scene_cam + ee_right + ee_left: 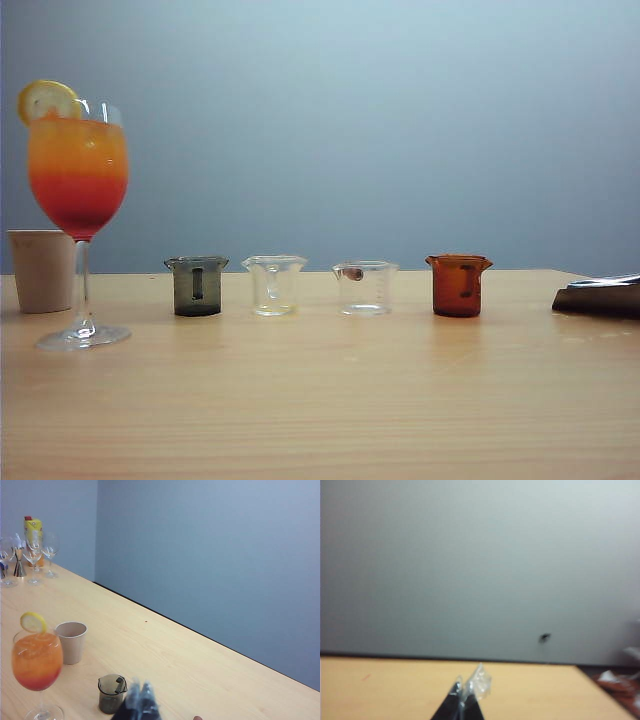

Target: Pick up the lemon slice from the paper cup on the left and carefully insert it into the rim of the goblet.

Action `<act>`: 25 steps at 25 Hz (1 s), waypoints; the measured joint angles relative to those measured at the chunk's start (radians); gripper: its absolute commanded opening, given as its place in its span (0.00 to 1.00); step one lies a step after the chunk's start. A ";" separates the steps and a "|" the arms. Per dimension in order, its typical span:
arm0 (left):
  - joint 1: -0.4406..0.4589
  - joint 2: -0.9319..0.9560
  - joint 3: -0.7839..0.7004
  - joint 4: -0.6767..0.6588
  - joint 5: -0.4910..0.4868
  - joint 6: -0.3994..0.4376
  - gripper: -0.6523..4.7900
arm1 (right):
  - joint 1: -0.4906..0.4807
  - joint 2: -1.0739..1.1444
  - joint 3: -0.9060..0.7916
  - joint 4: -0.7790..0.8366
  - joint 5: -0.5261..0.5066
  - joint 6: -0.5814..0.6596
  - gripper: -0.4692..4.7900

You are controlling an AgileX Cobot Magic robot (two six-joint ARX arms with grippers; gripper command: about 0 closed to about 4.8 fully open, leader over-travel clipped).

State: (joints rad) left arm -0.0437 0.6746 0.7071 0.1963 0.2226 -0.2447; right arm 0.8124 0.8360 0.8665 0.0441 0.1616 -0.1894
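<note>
The goblet (pixel 78 170) stands at the far left of the table, its drink layered orange over red. The lemon slice (pixel 48 100) sits upright on its rim. Just behind it is the beige paper cup (pixel 40 270). The right wrist view shows the same goblet (pixel 37 662), lemon slice (pixel 33 622) and paper cup (pixel 71 642), whose inside looks empty. My right gripper (pixel 140 695) is blurred, with fingers together and nothing held; its dark fingers (pixel 598 297) are well above the table. My left gripper (pixel 469 687) is closed on something small and clear over bare table, facing the wall.
Beakers stand in a row mid-table: dark grey (pixel 197 287), clear (pixel 273 285), clear with a small brown bit (pixel 365 288), amber (pixel 459 286). Empty wine glasses (pixel 35 555) and a yellow carton (pixel 32 530) stand at the table's far end.
</note>
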 measured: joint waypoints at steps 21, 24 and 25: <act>-0.253 -0.386 -0.342 -0.142 -0.244 0.185 0.11 | 0.000 -0.103 -0.237 0.115 0.071 -0.003 0.08; -0.253 -0.414 -0.403 -0.125 -0.207 0.185 0.11 | 0.000 -0.103 -0.237 0.115 0.071 -0.003 0.08; -0.253 -0.426 -0.425 -0.114 -0.204 0.185 0.11 | 0.000 -0.103 -0.237 0.115 0.071 -0.003 0.08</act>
State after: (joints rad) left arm -0.2966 0.2485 0.2817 0.0818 0.0189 -0.0601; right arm 0.8120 0.7326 0.6296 0.1593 0.2325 -0.1921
